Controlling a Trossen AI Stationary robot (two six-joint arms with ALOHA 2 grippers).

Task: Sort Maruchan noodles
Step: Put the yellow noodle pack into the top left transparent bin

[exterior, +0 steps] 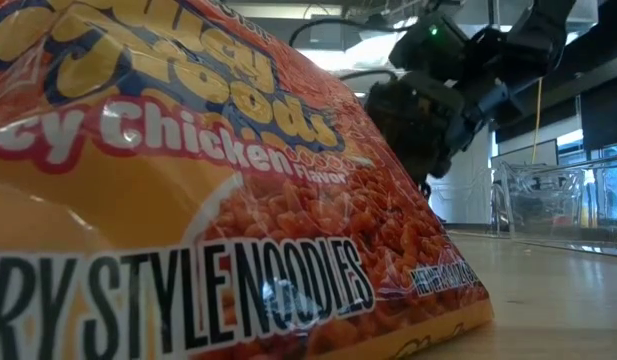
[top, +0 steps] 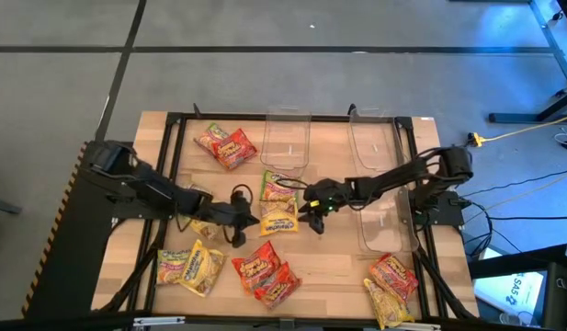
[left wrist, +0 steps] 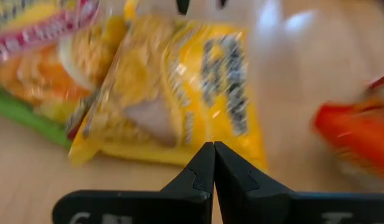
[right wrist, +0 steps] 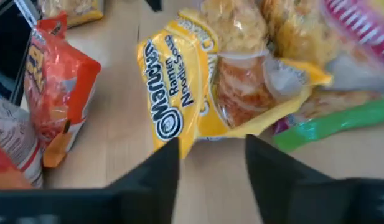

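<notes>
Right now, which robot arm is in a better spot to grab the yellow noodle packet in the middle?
The right one, probably. The right claw is open just beside the yellow packet. The left claw is shut, beside the packet's edge.

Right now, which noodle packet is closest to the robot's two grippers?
The yellow packet mid-table, between the left gripper and right gripper; the other packets lie farther out.

bare wood near front edge, yellow packet flanked by both pincers
</notes>
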